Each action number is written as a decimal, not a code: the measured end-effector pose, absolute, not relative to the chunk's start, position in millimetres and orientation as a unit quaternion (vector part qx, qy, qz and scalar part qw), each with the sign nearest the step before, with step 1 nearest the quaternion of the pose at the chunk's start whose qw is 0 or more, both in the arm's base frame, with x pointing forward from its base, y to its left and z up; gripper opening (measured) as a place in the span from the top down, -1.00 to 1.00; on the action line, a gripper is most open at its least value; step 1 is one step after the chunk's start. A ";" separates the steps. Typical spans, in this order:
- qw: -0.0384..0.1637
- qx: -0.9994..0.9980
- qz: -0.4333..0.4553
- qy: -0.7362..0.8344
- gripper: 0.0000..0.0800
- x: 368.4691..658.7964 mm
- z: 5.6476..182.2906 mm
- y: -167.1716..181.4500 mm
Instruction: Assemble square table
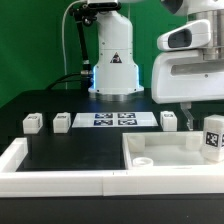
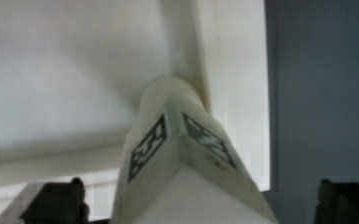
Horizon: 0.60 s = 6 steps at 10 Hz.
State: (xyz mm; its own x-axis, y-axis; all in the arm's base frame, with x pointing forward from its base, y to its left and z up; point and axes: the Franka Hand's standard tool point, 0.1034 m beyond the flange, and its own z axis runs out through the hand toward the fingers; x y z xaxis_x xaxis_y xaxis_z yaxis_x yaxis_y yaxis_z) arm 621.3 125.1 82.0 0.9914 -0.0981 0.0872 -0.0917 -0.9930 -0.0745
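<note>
The leg [image 2: 181,150] stood upright on the square tabletop [image 1: 160,158] at the exterior view's right, w/ the gripper [image 2: 202,203] wide open either side, holding nothing; if it wasn't seated, a nudge on withdrawal could topple it; three loose legs [image 1: 61,122] and the marker board [image 1: 112,119] lay on the black table [image 1: 70,150], green backdrop behind.

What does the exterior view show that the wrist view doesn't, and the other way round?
Only the exterior view: the robot base, the marker board, three loose legs on the black table, and the white rail. Only the wrist view: the pincer open, its fingertips clear of the tagged leg on either side. Both: that tagged leg, apparently the same one, by the edge of the square slab.
</note>
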 end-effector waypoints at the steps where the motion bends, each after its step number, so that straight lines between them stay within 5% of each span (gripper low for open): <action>1: 0.033 -0.998 -0.048 0.003 -0.62 620.6 81.2 125.7; 6: 0.019 -0.985 -0.052 -0.162 -0.62 619.2 79.8 126.0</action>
State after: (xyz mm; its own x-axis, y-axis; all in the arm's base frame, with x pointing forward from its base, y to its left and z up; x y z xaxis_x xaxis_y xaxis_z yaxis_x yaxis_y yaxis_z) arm 619.2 126.0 79.8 0.9421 0.3175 0.1080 0.3215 -0.9467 -0.0214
